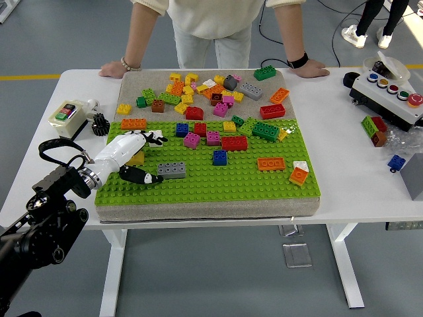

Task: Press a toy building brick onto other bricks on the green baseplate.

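While only the head view is on hand, it shows the left hand (129, 158) reaching in over the near-left part of the green baseplate (231, 181), white palm down, dark fingers and thumb spread open, with a yellow brick (137, 158) showing between them by the palm; whether the brick is truly gripped or merely covered, I cannot tell. Just to the hand's right, beside the thumb, lies a grey brick (172, 170), its long axis running left to right across the plate. That looks the likeliest seat for the yellow one, a short shift rightward and toward the near edge. A person's hands (310, 66) rest on the table (370, 185) at its far edge.
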Controlling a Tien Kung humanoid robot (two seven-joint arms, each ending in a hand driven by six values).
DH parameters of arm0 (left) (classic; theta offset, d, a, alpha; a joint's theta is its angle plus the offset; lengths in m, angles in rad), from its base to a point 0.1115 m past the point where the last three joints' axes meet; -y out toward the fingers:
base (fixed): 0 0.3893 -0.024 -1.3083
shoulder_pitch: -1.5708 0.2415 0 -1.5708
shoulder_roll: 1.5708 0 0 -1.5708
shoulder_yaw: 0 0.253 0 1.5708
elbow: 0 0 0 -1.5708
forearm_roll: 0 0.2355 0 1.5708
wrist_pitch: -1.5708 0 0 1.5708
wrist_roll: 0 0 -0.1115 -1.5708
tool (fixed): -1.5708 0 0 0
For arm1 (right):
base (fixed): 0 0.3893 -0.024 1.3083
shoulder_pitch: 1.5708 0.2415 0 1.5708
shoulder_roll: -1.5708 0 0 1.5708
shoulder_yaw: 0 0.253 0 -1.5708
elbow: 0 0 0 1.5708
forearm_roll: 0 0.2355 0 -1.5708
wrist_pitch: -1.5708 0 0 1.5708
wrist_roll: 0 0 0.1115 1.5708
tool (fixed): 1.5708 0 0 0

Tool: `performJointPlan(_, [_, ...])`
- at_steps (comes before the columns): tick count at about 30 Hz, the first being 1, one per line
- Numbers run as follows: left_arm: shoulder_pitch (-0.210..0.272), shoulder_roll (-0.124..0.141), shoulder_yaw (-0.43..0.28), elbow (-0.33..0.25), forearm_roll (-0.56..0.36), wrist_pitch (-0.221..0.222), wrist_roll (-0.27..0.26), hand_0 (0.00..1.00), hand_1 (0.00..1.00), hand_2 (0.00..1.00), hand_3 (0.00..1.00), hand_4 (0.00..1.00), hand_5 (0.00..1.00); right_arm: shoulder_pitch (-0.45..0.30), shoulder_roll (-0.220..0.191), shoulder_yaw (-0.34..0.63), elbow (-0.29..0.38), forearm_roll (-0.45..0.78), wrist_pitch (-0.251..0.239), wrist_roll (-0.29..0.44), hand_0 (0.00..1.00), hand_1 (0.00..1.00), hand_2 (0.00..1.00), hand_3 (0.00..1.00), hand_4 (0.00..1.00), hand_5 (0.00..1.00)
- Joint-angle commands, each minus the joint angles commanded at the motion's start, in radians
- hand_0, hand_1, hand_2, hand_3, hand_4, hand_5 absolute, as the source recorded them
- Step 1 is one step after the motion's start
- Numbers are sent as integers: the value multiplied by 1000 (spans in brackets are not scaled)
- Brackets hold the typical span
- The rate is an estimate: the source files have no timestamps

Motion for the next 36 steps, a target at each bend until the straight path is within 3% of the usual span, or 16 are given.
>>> performJointPlan(36, [-14,1,-1,11,0,-3,0,912,770,756,796,998,223,2,1,-2,0,4,2,-1,739,656,704,584,909,493])
